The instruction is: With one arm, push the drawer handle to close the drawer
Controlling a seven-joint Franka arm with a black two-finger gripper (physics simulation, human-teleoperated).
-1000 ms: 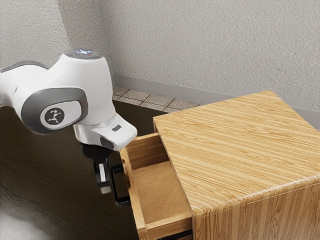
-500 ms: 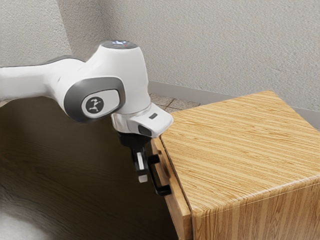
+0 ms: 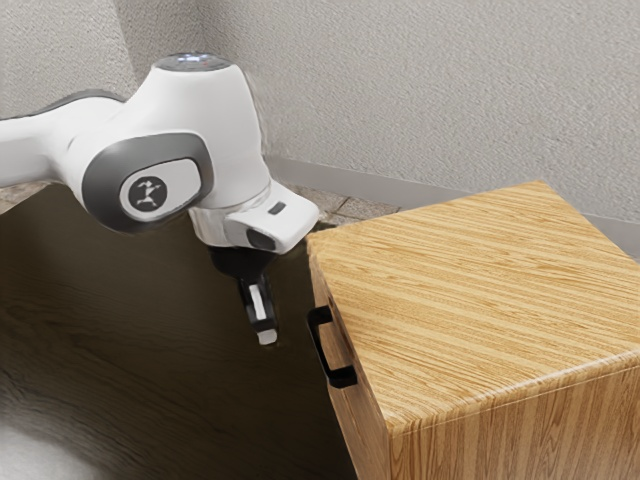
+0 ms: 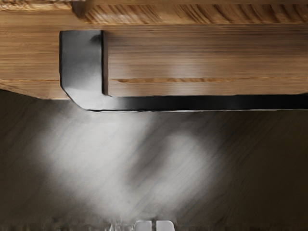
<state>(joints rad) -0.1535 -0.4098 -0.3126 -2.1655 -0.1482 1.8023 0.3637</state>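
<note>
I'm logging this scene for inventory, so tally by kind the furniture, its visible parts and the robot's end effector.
Cabinet: 1
Drawer front: 1
Handle: 1
End effector: 1
Total: 4

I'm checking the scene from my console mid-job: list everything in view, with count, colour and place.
Cabinet: one, light wood, at the exterior view's right
Drawer: one, wood-brown front, looks flush in the cabinet
Handle: one, black, on the drawer front
Work surface: one, dark brown, below the arm and beside the cabinet
Floor tiles: several, beige, beyond the work surface
Baseboard: grey, along the wall's foot; count unclear
Walls: at least two, pale grey, behind everything
Arm: one, white and grey, from the exterior view's left
End effector: one, black with pale fingertips, closed, apart from the handle
</note>
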